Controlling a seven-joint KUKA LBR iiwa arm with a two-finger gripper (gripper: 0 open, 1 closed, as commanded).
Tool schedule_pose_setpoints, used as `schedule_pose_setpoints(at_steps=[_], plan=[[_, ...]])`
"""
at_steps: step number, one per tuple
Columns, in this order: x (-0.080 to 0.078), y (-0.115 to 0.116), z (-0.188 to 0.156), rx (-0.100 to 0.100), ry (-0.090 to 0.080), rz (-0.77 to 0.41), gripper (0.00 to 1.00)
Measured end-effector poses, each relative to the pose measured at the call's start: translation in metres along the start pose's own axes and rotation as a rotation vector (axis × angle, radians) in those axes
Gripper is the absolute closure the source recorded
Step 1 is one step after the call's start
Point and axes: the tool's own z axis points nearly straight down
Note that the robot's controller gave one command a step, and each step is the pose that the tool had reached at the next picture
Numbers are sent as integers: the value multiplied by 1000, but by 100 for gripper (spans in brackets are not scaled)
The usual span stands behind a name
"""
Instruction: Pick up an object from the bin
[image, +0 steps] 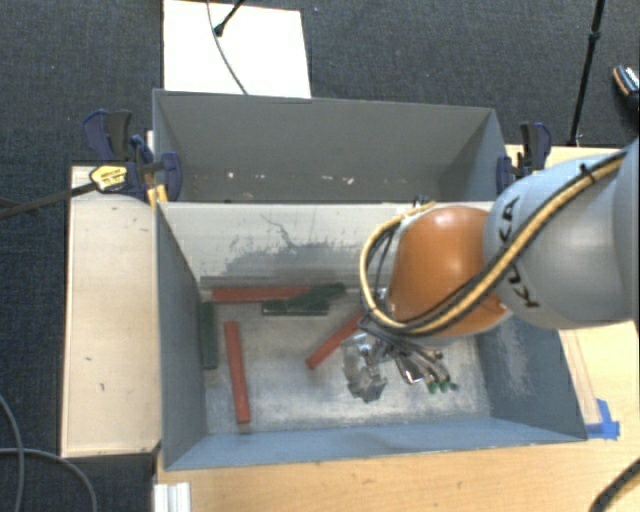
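My gripper (366, 378) hangs low over the bin floor, right of centre, under the arm's orange cover. A short red stick (333, 343) lies slanted just to its upper left, its right end running under the gripper body. A dark green stick (303, 301) lies flat further back, near the rear wall. Nothing shows held in the gripper.
A long red stick (256, 294) lies along the rear wall, touching the dark green one. A green stick (207, 335) and another red stick (237, 372) lie lengthwise by the left wall. The arm covers the bin's right part.
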Motion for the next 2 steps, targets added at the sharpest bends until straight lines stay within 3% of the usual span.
schedule_pose_setpoints(at_steps=[1, 2], plan=[[0, 1, 1, -1, 1, -2, 0], [-79, 20, 59, -2, -3, -179, 0]])
